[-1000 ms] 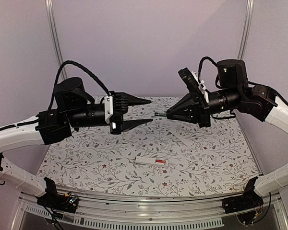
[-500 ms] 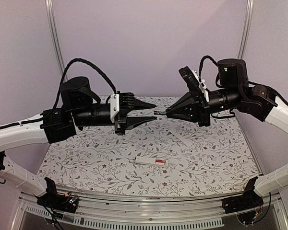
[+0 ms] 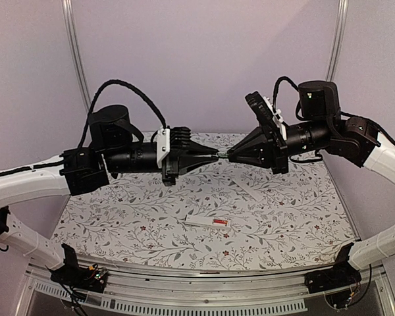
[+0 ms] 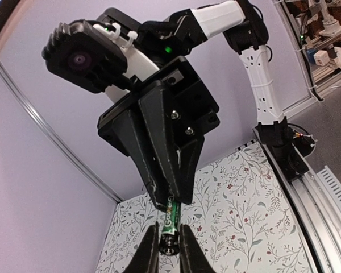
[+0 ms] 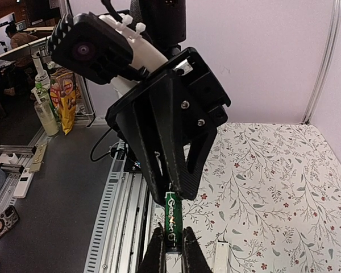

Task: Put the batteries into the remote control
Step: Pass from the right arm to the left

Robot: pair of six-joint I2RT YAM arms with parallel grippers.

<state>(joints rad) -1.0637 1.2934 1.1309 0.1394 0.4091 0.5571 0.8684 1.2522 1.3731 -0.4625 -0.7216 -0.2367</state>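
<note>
Now the left gripper (image 3: 214,155) is hovering high over the desk (image 3: 289,230). Its fingers are sitting on both sides of one end of the battery (image 4: 170,223). They are very close to it, but I cannot tell if they are squeezing it. The battery is hanging in the air between the two arms, not lying on the desk. The right gripper (image 3: 232,157) is pinching its other end tight.

This looks like a hand-over. To do it well, I think the left gripper should be holding the battery firmly before the right one lets go. Both should be pointing along one straight line, so the little thing is not twisting or dropping.

Down below, the desk is wearing a cloth with small leaves and flowers. The remote (image 3: 207,222) is lying flat near the front middle, with a red bit showing at its right end. A thin white strip (image 3: 250,189) is lying further back and to the right, apart from it. Plain pale purple walls (image 3: 204,66) and two metal posts (image 3: 76,52) are standing around the desk.
</note>
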